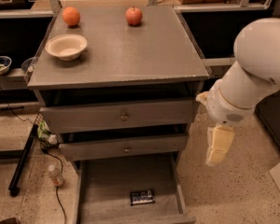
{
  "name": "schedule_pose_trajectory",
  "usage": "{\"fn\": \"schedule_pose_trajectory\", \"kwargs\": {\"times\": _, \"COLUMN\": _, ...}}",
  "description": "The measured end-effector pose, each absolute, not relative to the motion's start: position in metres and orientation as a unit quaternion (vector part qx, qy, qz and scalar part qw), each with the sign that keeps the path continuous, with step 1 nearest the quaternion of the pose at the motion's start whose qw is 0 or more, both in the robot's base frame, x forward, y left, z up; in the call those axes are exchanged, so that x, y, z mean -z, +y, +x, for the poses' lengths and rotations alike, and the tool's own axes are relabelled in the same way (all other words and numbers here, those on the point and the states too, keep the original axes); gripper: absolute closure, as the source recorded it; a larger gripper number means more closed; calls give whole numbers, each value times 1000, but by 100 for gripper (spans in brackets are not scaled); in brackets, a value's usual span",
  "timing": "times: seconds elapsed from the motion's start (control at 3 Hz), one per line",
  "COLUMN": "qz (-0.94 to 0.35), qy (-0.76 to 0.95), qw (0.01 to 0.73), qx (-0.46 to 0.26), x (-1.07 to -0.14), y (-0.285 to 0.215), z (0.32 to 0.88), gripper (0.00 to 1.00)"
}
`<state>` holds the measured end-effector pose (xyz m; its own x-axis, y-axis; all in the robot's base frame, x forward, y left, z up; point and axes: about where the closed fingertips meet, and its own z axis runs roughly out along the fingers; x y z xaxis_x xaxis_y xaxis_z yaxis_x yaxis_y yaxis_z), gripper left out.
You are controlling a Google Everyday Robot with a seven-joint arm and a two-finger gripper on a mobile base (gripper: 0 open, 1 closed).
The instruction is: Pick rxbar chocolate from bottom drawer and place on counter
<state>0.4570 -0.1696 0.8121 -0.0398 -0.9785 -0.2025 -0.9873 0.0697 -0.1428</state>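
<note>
rxbar chocolate (pixel 142 197) on bottom drawer (pixel 107 185) floor, lower-left of end effector (pixel 216 155)

Rxbar chocolate (pixel 142 197) lies in open bottom drawer (pixel 109 183), gripper (pixel 216 156) hangs beside.

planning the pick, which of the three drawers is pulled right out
The bottom drawer, floor exposed with the rxbar chocolate on it; the top drawer and middle drawer sit further back. The gripper hangs to its right.
</note>
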Motion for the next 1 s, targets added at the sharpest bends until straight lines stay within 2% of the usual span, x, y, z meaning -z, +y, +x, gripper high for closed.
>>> {"fn": "schedule_pose_trajectory", "kwargs": {"times": 1.0, "qz": -690, "qy": 716, "qw": 104, "qx": -18, "x": -747, "y": -158, "z": 502, "gripper": 0}}
